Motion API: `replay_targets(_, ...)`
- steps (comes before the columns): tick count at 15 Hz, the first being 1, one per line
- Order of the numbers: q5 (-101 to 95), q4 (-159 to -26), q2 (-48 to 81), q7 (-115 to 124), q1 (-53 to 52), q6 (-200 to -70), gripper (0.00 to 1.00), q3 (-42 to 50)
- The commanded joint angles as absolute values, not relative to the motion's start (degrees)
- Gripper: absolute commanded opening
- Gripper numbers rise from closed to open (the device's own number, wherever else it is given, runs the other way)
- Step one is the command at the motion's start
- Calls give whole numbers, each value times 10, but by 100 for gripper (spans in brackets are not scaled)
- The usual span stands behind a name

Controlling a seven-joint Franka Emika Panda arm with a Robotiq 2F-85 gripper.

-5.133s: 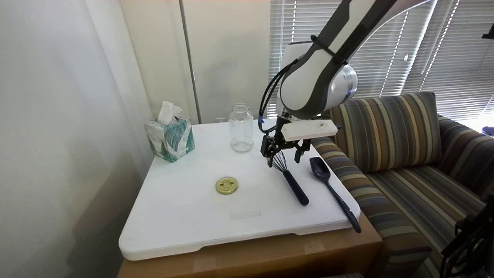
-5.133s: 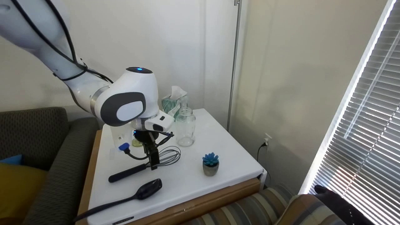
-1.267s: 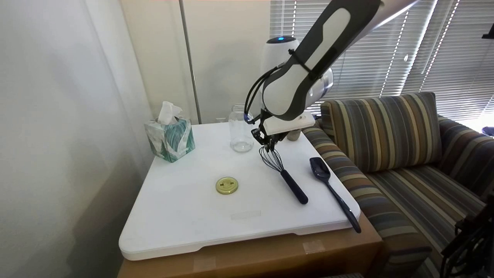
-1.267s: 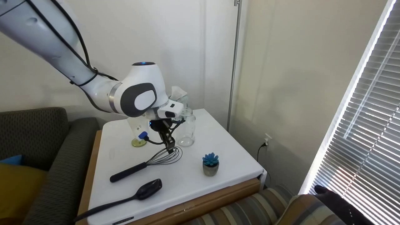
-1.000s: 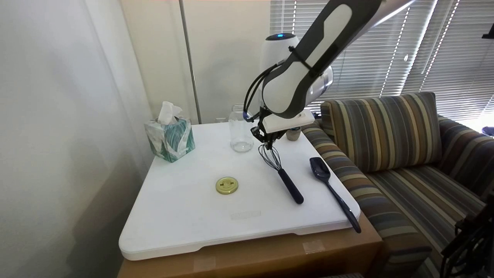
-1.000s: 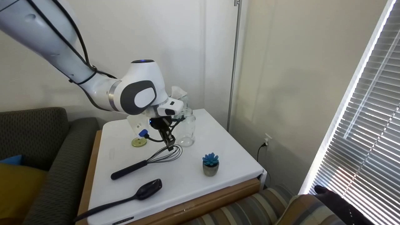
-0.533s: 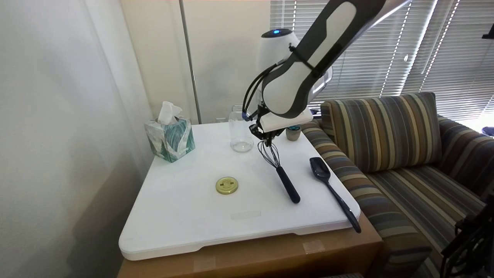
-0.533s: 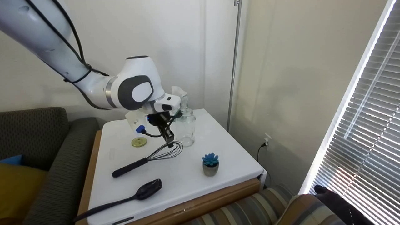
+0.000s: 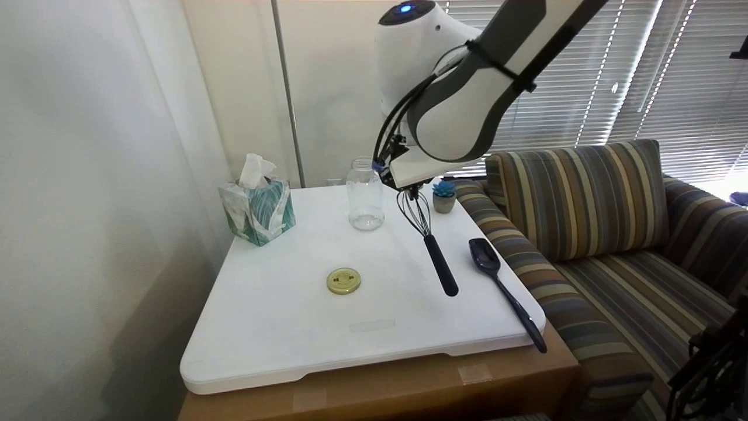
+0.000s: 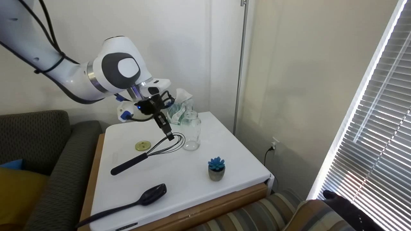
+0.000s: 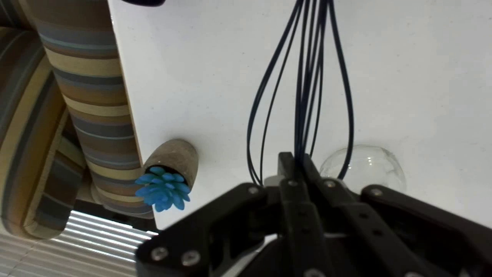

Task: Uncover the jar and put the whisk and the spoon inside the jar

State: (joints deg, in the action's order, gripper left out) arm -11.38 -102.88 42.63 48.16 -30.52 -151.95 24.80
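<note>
Whisk (image 9: 433, 247) now higher over tbl (image 9: 263, 333) vs. prev., pinched in gripper (image 11: 297, 162).

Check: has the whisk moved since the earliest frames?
Yes: in both exterior views, the whisk has shifted up the picture, away from the unmoved spoon.

I have the glass jar (image 9: 366, 199) standing upright and uncovered on the white counter (image 9: 274, 333), its yellow-green lid (image 9: 343, 281) lying flat, well apart from it. The black spoon (image 10: 144, 199) rests near one edge, its handle tip overhanging. I also see the teal tissue box (image 9: 259, 215) and a blue potted succulent (image 10: 216, 170) standing there.
</note>
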Motion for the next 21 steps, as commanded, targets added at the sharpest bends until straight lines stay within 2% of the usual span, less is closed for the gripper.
replay_targets(1,-188,-1081,374,561,-340,-1487,1,280)
replay_targets(6,-359,-1099,347,745,-405,-1462,1,343)
replay_targets(10,-521,-1089,330,934,-432,-1417,1,359)
replay_targets(14,-669,-1085,295,1110,-400,-1304,1,291)
replay_targets(21,-813,-1074,268,1301,-294,-1030,1,90)
